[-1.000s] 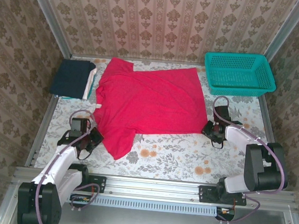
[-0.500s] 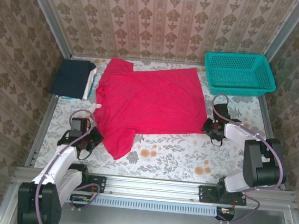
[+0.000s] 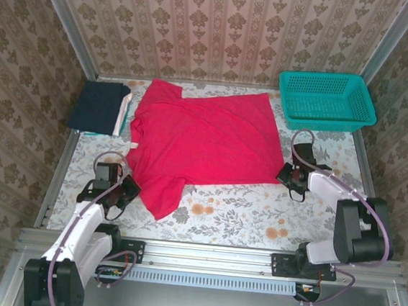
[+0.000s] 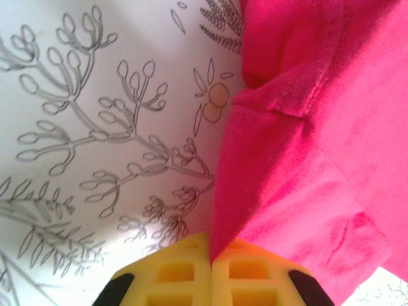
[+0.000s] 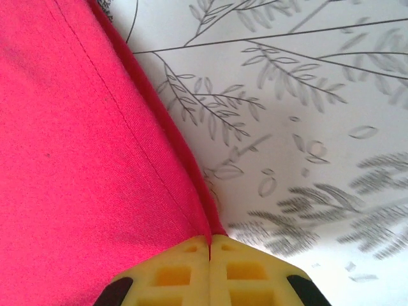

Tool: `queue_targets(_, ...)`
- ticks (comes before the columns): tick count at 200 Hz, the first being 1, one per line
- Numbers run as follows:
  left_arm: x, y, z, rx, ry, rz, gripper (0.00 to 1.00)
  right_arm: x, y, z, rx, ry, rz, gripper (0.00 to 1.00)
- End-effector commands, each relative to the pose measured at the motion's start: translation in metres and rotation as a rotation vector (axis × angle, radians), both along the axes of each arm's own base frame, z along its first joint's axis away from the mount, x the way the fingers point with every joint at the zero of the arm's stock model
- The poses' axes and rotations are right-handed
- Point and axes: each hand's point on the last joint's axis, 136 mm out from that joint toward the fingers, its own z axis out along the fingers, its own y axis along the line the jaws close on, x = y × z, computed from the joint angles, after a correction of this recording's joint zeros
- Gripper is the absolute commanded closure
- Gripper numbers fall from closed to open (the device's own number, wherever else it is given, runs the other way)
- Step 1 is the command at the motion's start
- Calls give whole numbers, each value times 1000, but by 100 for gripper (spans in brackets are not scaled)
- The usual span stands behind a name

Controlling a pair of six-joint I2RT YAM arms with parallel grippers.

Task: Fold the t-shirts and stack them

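Flowery table [image 3: 256, 209] holds the red t-shirt [image 3: 205, 142]; left claw [image 4: 210, 258] and right claw [image 5: 210, 242] pinch its edges, which might slip out.

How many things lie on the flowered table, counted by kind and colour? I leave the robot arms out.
Bright red spread t-shirt: 1
Dark navy folded t-shirt: 1
White folded t-shirt: 1, only its edge shows
Teal folded t-shirt: 1, only its edge shows
Teal plastic mesh basket: 1
Total: 5
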Motion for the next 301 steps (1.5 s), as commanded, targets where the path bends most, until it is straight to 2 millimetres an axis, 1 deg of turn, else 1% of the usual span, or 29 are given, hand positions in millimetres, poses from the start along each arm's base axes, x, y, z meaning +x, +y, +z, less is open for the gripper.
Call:
queue_targets(1, -23, 0, 0, -11, 63, 2, 100, -34, -20, -2, -73, 62, -58, 100)
queue_targets(28, -37, -2, 9, -43, 71, 18, 100, -55, -26, 2, -78, 75, -90, 100)
queue_targets(32, -39, -2, 10, -45, 74, 21, 100, -55, -27, 5, -79, 61, -95, 100)
queue_targets(36, -41, -3, 11, -48, 80, 23, 100, -62, -29, 5, -87, 79, -99, 100)
queue_targets(49, -47, -4, 17, -59, 92, 27, 100, -69, -33, 13, -103, 69, -111, 100)
queue_targets(59, -48, -5, 22, -65, 97, 29, 100, -69, -35, 22, -109, 47, -113, 100)
queue_targets(69, -46, -4, 29, -68, 88, 33, 100, -68, -35, 31, -110, 24, -110, 100)
queue_targets(94, -31, -4, 52, -67, 49, 40, 100, -60, -34, 54, -106, -23, -106, 100)
queue_targets(121, -9, -2, 71, -50, 30, 39, 100, -46, -34, 76, -105, -69, -108, 100)
queue_targets(138, 3, -1, 75, -39, 46, 37, 100, -34, -33, 87, -102, -96, -108, 100)
queue_targets(170, 31, -1, 86, -26, 31, 25, 100, -10, -28, 99, -82, -133, -94, 100)
queue_targets(197, 53, 3, 98, 9, -1, 18, 100, 9, -25, 106, -75, -146, -76, 100)
queue_targets(227, 81, 10, 105, 57, -26, 18, 100, 27, -23, 105, -81, -140, -63, 100)
queue_targets(250, 99, 7, 105, 48, -31, 7, 100, 40, -22, 104, -88, -135, -53, 100)
queue_targets(274, 109, 8, 103, 62, -20, -7, 100, 54, -21, 102, -93, -137, -46, 100)
queue_targets(281, 111, 10, 103, 72, -16, -6, 100, 58, -21, 105, -92, -149, -46, 100)
queue_targets(283, 112, 10, 102, 73, -14, -5, 100, 59, -21, 99, -95, -131, -45, 100)
queue_targets(287, 113, 11, 102, 79, -14, -7, 100, 61, -21, 96, -98, -125, -45, 100)
queue_targets(301, 116, 15, 102, 97, -15, 1, 100, 69, -21, 93, -103, -123, -46, 100)
